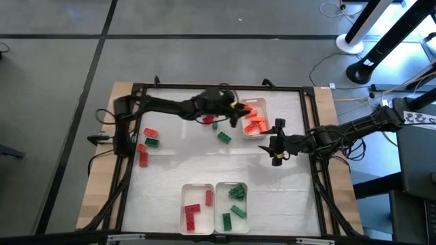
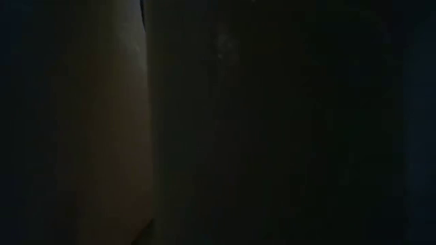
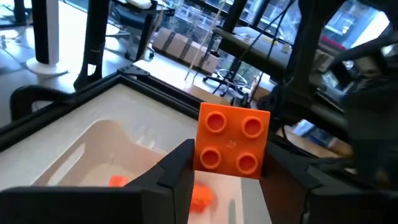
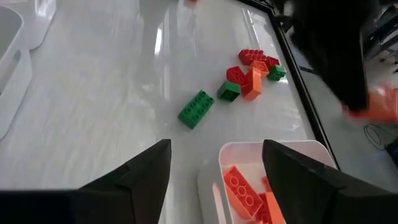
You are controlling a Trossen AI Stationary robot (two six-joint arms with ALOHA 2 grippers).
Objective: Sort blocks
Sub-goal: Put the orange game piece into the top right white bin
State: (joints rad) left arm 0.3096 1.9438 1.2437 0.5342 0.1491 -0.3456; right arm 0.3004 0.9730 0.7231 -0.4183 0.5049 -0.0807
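Note:
An orange four-stud block (image 3: 233, 143) hangs between the fingers of my left gripper (image 3: 235, 167), over the white tray of orange blocks (image 1: 255, 122) near the middle of the table's far edge. In the high view my left gripper (image 1: 238, 112) is at that tray's left rim. My right gripper (image 1: 272, 144) hovers open, with nothing between its fingers, just in front of the same tray (image 4: 273, 155). A lone green block (image 4: 196, 109) and a small red, green and orange cluster (image 4: 252, 71) lie on the table. My left gripper holds the orange block by two opposite sides, between the free ends of its fingers. One fingertip (image 3: 181, 163) lies against the side (image 3: 199, 149); the other side's contact is not plain. The fingers reach out nearly level. The block is lifted clear, studs facing the wrist camera.
At the table's near edge stand two white trays, one with red blocks (image 1: 194, 209) and one with green blocks (image 1: 232, 203). More red, green and orange blocks (image 1: 148, 144) lie at the table's left. A black frame (image 1: 310, 136) edges the work area. The low view is dark.

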